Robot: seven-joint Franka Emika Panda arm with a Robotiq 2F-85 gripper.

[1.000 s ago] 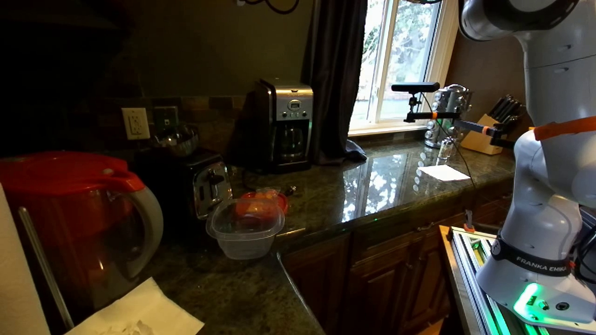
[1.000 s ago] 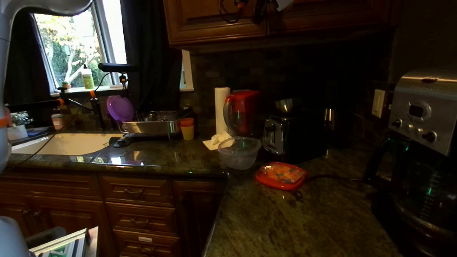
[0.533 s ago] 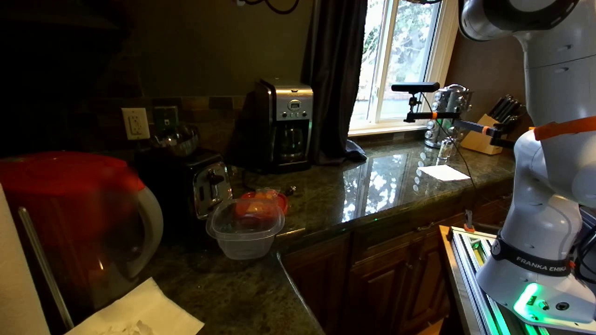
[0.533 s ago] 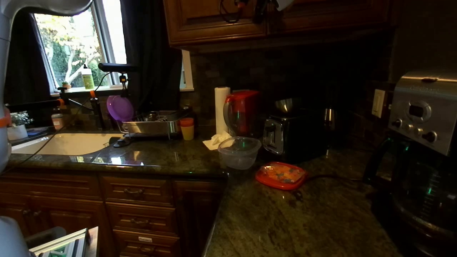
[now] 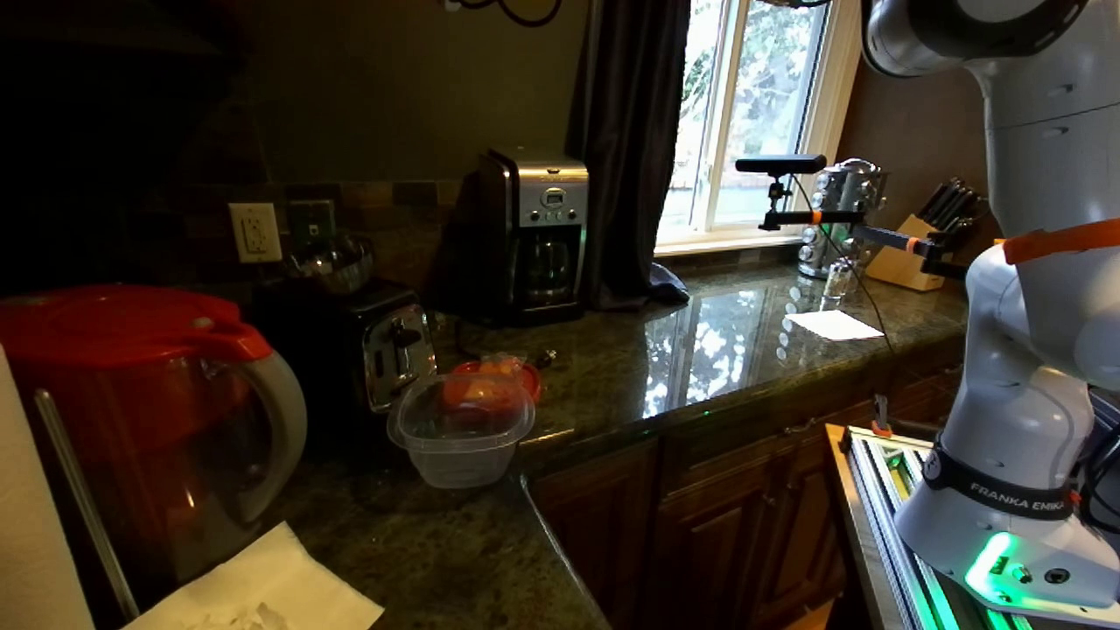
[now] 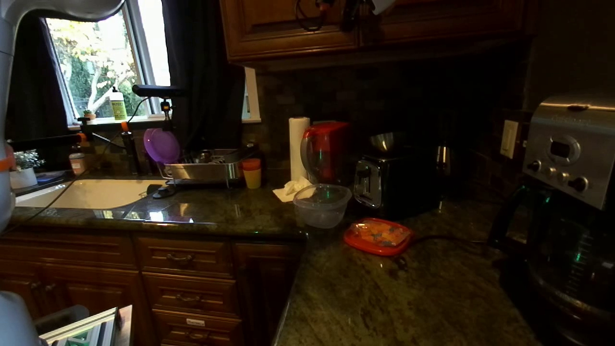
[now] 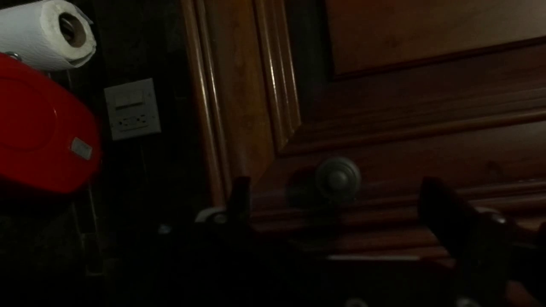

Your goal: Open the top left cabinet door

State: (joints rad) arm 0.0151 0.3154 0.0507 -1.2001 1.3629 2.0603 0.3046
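The wooden upper cabinet door [image 7: 426, 64] fills the right of the wrist view, with a round dark metal knob [image 7: 338, 179] near its lower corner. My gripper [image 7: 336, 181] is open. Its two dark fingers stand on either side of the knob with a gap on both sides, and I cannot tell how far in front of the door they are. In an exterior view the left upper cabinet door [image 6: 288, 31] looks shut. A dark part of the gripper or wrist shows in front of the cabinet at the top edge, and the fingertips are not clear there.
Below the cabinet stand a red pitcher [image 6: 331, 151], a paper towel roll [image 6: 299, 149] and a black toaster [image 6: 394, 182]. A clear container [image 6: 322, 206], a red lid [image 6: 378, 237] and a coffee maker [image 6: 567, 149] are on the counter. A wall switch plate [image 7: 132, 108] shows beside the cabinet.
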